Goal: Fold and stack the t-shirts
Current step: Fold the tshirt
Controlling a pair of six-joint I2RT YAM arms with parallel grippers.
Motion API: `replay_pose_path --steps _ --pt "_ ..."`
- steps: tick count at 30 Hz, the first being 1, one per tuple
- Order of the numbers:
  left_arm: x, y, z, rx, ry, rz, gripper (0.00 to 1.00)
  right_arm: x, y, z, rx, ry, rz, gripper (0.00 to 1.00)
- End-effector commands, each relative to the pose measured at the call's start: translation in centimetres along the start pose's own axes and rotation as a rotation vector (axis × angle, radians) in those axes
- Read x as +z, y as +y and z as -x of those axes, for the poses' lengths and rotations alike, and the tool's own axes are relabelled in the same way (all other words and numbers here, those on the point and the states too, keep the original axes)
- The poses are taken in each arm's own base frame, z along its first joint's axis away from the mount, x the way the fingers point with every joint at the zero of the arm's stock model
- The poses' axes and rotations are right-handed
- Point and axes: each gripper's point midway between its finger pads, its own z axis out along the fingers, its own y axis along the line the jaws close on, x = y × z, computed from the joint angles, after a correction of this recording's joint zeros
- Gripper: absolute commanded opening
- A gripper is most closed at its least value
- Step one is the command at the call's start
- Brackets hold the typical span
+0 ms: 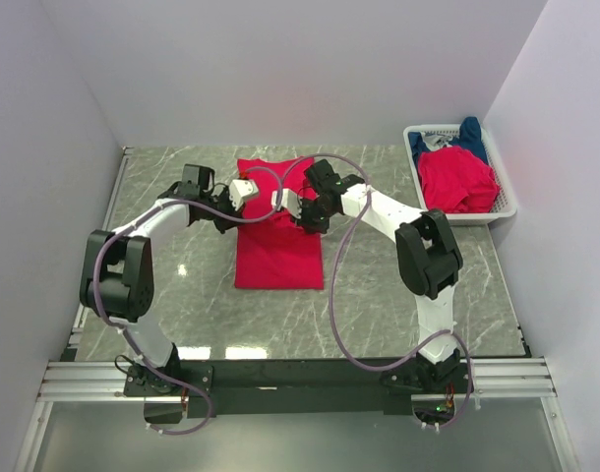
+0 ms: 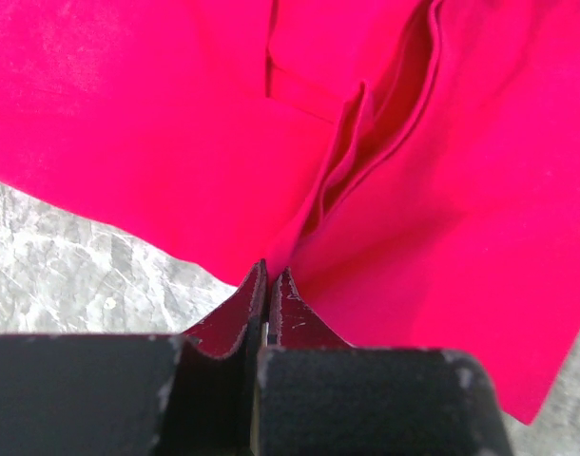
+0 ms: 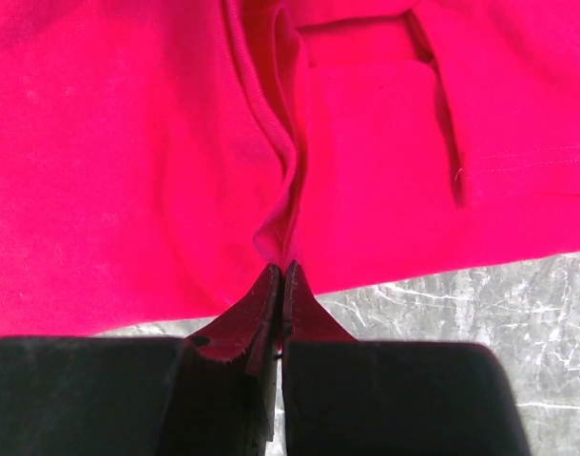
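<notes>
A bright red t-shirt (image 1: 276, 241) lies part-folded as a long strip in the middle of the table. My left gripper (image 1: 243, 193) is shut on its left edge; in the left wrist view the gripper (image 2: 268, 274) pinches a fold of the red cloth (image 2: 157, 142). My right gripper (image 1: 283, 203) is shut on the shirt's right edge; in the right wrist view the gripper (image 3: 282, 271) pinches a bunched fold of the red cloth (image 3: 128, 171). Another red t-shirt (image 1: 457, 179) and a dark blue one (image 1: 469, 136) lie in the basket.
A white mesh basket (image 1: 508, 205) stands at the back right against the wall. The table is grey marble (image 1: 172, 265), with white walls on three sides. Both arms reach inward over the shirt's upper half, their cables looping above it.
</notes>
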Motion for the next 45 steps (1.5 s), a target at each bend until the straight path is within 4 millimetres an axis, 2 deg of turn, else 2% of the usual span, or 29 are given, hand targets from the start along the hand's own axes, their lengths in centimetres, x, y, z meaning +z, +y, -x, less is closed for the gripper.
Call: replay_pose_path --steps 1,12,13,14,15,17,18,20,22,23,24,26,27,28,29,31,32,35,37,39,40,42,45 --pt "0.1 2.0 1.5 0.048 -0.034 0.04 0.0 -0.5 -2.1 0.7 -0.016 -0.018 -0.045 0.0" --pt "1.3 3.1 0.2 0.026 -0.008 0.051 0.01 0.9 -3.4 0.1 0.023 -0.003 -0.072 0.02" --pt "1.5 3.1 0.0 0.02 -0.005 0.048 0.05 0.9 -3.6 0.0 0.026 -0.002 -0.078 0.07" --pt "1.4 3.5 0.2 0.009 -0.008 0.058 0.06 0.8 -3.9 -0.2 0.03 0.009 -0.092 0.18" --pt "1.4 3.7 0.2 -0.003 -0.006 0.064 0.08 0.7 -4.1 0.0 0.031 0.006 -0.105 0.22" --pt "1.2 4.5 0.2 -0.018 0.0 0.091 0.19 0.2 -4.9 0.4 0.04 -0.008 -0.134 0.29" --pt "1.0 4.8 0.2 -0.023 0.001 0.1 0.21 -0.4 -5.5 0.7 0.056 -0.023 -0.157 0.34" --pt "0.5 5.3 0.4 -0.041 0.002 0.112 0.39 -1.1 -6.3 1.4 0.064 -0.039 -0.189 0.51" --pt "-0.4 5.5 1.2 -0.048 -0.011 0.126 0.56 -2.7 -7.3 2.3 0.081 -0.057 -0.232 0.53" --pt "-1.0 5.6 1.3 -0.068 -0.017 0.134 0.6 -3.4 -7.6 2.6 0.087 -0.065 -0.251 0.55" --pt "-1.5 5.4 1.6 -0.077 -0.023 0.133 0.62 -5.0 -8.0 3.6 0.097 -0.091 -0.28 0.56" --pt "-3.2 4.9 2.0 -0.093 -0.037 0.149 0.63 -6.7 -8.0 3.7 0.129 -0.097 -0.294 0.56" --pt "-3.8 4.1 1.8 -0.106 -0.03 0.139 0.63 -8.5 -8.0 4.6 0.15 -0.122 -0.312 0.56" --pt "-5.2 3.4 2.8 -0.09 -0.057 0.141 0.63 -9.4 -7.6 4.8 0.165 -0.13 -0.308 0.56" --pt "-5.6 2.4 2.1 -0.102 -0.05 0.127 0.63 -10.8 -6.5 4.9 0.182 -0.129 -0.296 0.56" --pt "-7.5 0.2 2.7 -0.085 -0.065 0.111 0.63 -12.2 -4.9 4.9 0.239 -0.133 -0.273 0.55" --pt "-7.7 -1.0 2.0 -0.098 -0.055 0.093 0.63 -12.7 -3.6 4.7 0.271 -0.13 -0.238 0.54" --pt "-9.4 -3.9 2.0 -0.147 -0.071 0.081 0.6 -15.4 0.3 4.8 0.364 -0.156 -0.183 0.52" --pt "-10.8 -5.4 2.4 -0.158 -0.094 0.092 0.6 -15.2 2.8 3.9 0.437 -0.15 -0.117 0.52" --pt "-11.1 -7.3 1.4 -0.225 -0.078 0.069 0.62 -15.2 5.8 2.9 0.495 -0.149 -0.047 0.51" --pt "-11.7 -8.0 1.5 -0.23 -0.082 0.07 0.63 -15.1 6.6 2.5 0.514 -0.147 -0.03 0.51" --pt "-11.9 -9.8 0.1 -0.244 -0.036 0.027 0.65 -14.5 8.9 1.3 0.562 -0.139 0.011 0.5" --pt "-12.4 -11.1 -1.4 -0.152 0.016 0.004 0.69 -13.5 10.8 -0.4 0.594 -0.133 0.017 0.49"
